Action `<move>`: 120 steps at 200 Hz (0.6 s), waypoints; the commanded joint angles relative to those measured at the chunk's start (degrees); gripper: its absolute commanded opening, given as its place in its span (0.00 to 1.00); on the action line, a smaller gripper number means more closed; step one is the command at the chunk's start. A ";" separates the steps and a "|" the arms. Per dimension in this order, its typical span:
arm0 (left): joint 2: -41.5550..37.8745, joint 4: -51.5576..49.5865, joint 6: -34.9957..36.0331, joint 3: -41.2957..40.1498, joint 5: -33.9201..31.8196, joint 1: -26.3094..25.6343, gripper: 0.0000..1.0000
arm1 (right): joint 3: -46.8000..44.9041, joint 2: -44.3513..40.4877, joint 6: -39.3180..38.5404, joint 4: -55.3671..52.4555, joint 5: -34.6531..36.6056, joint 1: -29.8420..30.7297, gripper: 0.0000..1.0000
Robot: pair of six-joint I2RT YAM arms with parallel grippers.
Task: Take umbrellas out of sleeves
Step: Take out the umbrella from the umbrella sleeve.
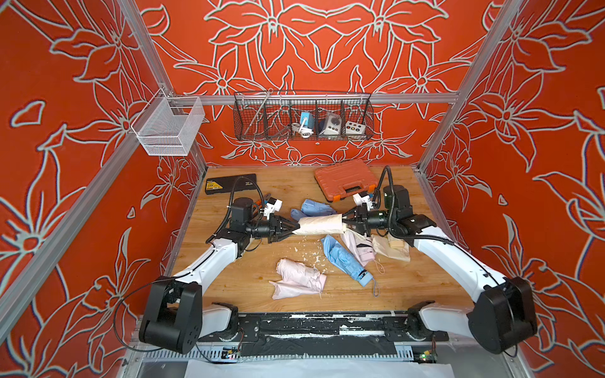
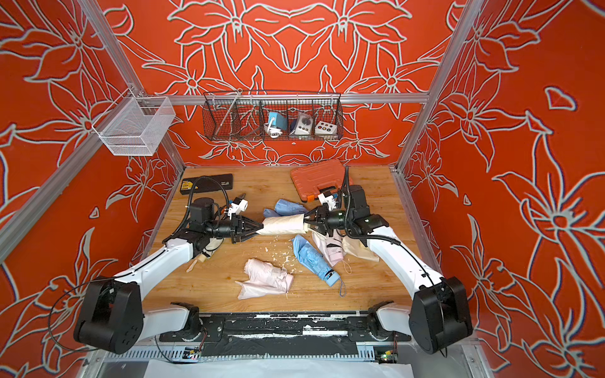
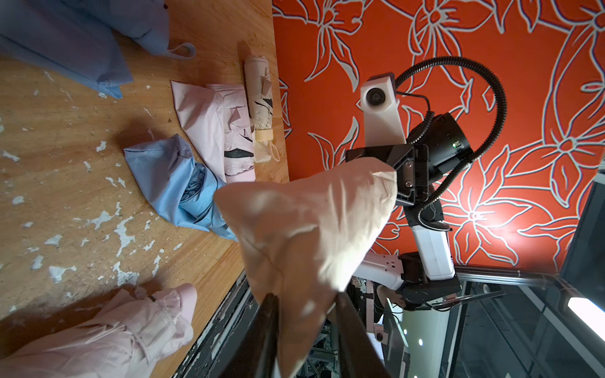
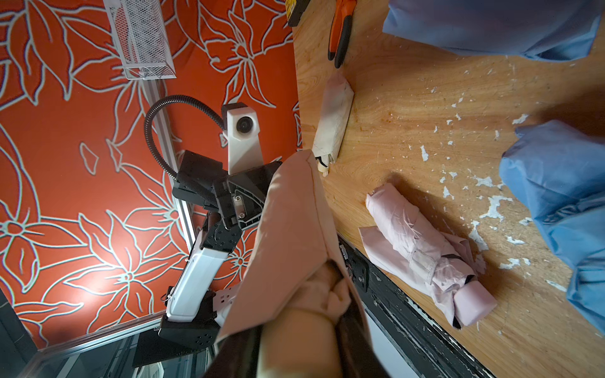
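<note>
Nearest you, close to the front edge of the worktop (image 1: pixel 229 294) and about midway along it, a pale pink umbrella (image 1: pixel 296 270) lies across a flat pink sleeve (image 1: pixel 288 291). Just to its right a light blue umbrella (image 1: pixel 343 258) lies slantwise, handle toward the front edge. Beyond that one's far end a second pink umbrella (image 1: pixel 358 247) lies right beside it, and a cream umbrella (image 1: pixel 397 245) sits partly under your right arm. In a top view another cream umbrella (image 2: pixel 206 252) shows under your left arm, near the left edge. Above the middle of the worktop your two grippers face each other with the sleeved cream umbrella (image 4: pixel 327 291) stretched level between them, clear of the wood. The left gripper (image 1: pixel 296 227) has its jaws just closing on the closed tip of the cream sleeve (image 1: pixel 319 224). The right gripper (image 1: pixel 343 220) is clamped on the handle sticking out of the sleeve's open mouth. Just behind lie crumpled light blue sleeves (image 1: pixel 316 207). Orange-handled pliers (image 4: pixel 342 29) lie behind your left wrist. An orange case (image 1: pixel 343 180) sits at the far edge, right of centre, and a black case (image 1: pixel 229 184) in the far left corner.
</note>
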 commanded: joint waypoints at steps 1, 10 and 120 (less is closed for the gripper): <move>-1.07 1.34 0.12 -0.26 0.15 -0.23 0.19 | -0.37 -1.97 0.80 3.57 -2.37 -0.10 0.00; -1.16 1.10 0.13 -0.33 -0.04 -0.19 0.12 | -0.51 -2.10 0.80 3.56 -2.36 -0.12 0.00; -3.88 -6.71 4.86 -0.79 -7.36 4.69 0.00 | 1.06 -4.33 -6.53 -10.49 2.89 -3.43 0.00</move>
